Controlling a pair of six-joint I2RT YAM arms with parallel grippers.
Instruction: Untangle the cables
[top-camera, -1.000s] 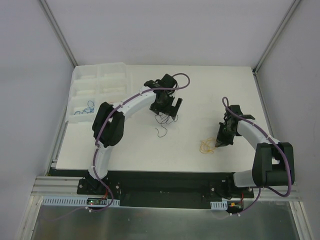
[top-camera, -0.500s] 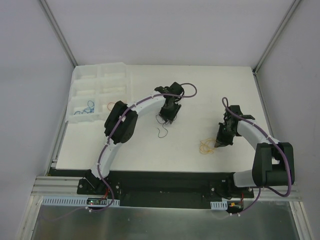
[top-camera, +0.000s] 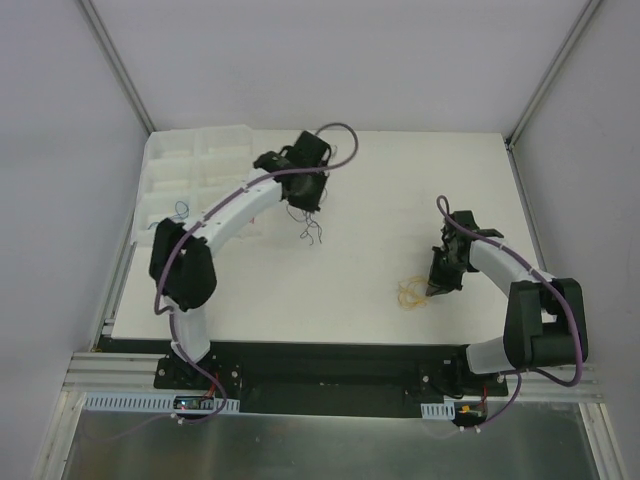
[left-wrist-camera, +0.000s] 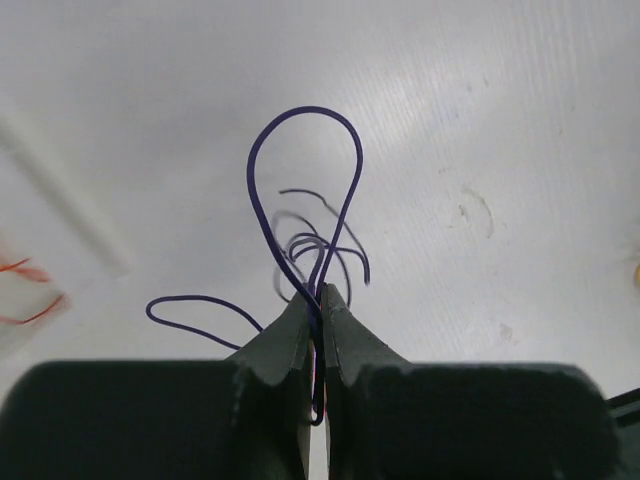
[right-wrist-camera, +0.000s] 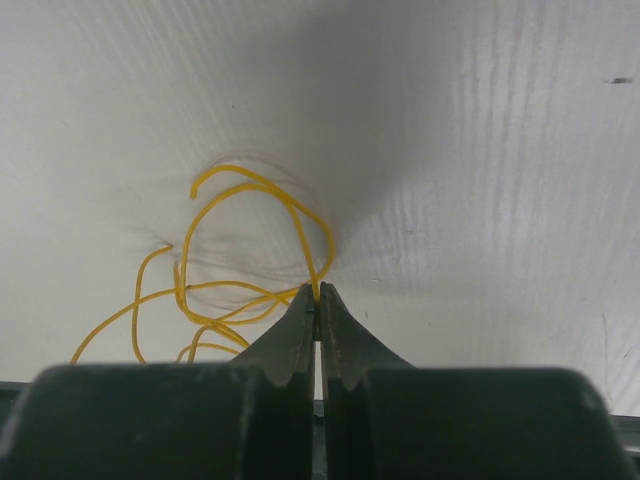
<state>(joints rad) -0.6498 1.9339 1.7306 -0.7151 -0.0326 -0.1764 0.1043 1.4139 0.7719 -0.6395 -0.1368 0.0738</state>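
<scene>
Top external: white table (top-camera: 380, 200), grey walls (top-camera: 350, 60)

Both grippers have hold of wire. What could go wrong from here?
1. The left gripper is shut on the thin purple wire, with a loop and loose tails hanging free. The wire may slip out, or a tail may catch on the rim of the tray nearby.
2. The right gripper is shut on the yellow wires where several strands overlap. Pulling may drag the whole clump rather than one strand.
</scene>
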